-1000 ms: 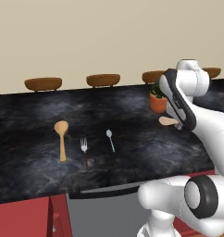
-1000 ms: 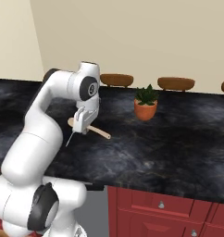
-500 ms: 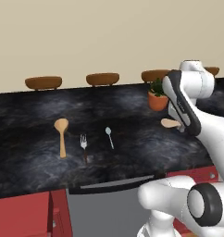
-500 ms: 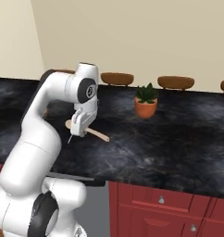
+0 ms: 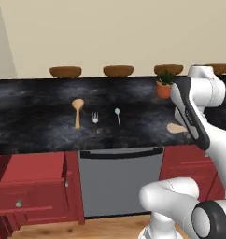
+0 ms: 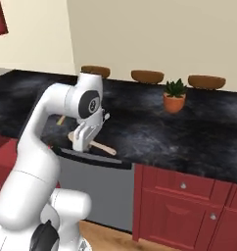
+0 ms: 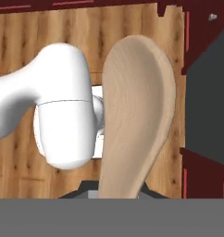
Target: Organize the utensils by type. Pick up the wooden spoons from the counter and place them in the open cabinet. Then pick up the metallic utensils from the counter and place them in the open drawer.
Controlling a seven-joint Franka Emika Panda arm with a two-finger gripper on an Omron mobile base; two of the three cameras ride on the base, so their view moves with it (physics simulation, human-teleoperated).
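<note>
Jaws point(image 6: 83, 142) are clamping a wooden spoon point(image 7: 134, 115) by its handle; I am seeing its bowl large in the hand view, hanging past the bench's point(image 5: 35, 126) front edge. Another wooden spoon point(image 5: 77, 110), fork point(image 5: 95, 120) and teaspoon point(image 5: 117, 115) are lying mid-bench.

Matt pale wooden spoon point(image 7: 137, 115); glossy black veined stone counter point(image 5: 40, 126); silvery metal fork point(image 5: 95, 119).

Black grey-veined counter point(image 5: 35, 121), tan wooden spoon point(image 5: 77, 111), red drawer point(image 5: 31, 184).
</note>
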